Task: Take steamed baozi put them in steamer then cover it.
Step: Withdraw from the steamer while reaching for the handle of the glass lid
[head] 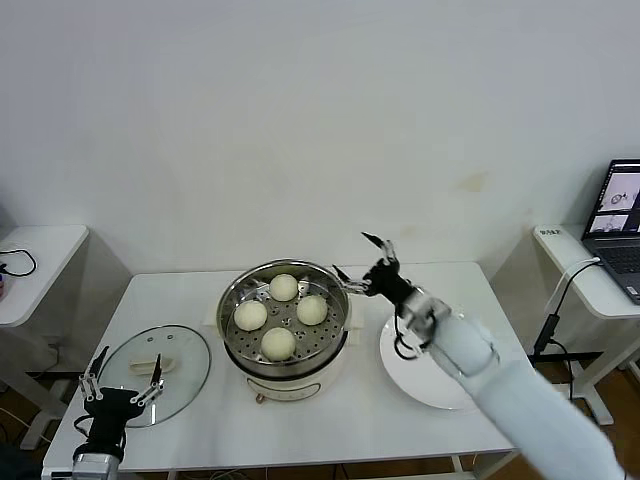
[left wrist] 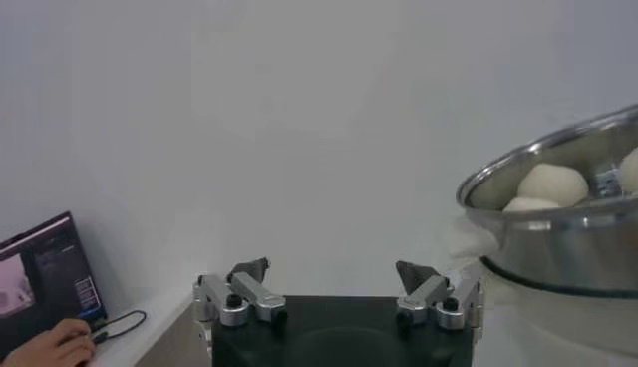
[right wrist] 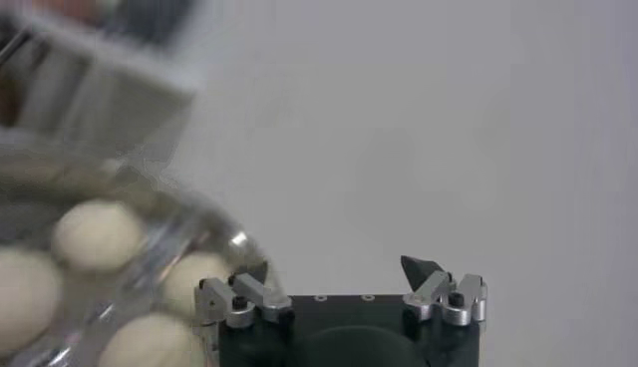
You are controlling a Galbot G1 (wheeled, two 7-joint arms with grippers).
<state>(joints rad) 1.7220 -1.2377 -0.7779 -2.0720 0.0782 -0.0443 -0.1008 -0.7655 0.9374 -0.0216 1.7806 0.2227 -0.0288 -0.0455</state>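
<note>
Four cream-white baozi lie in the shiny steel steamer on its cream pot base at the table's middle. The steamer also shows in the left wrist view and the buns in the right wrist view. My right gripper is open and empty, just right of the steamer's rim and above the table. The glass cover with its cream bar handle lies flat on the table at the left. My left gripper is open and empty, raised above the cover's near-left edge.
A flat white plate lies right of the steamer, under my right arm. Side tables stand at far left and far right with a laptop. The white table's front edge is near.
</note>
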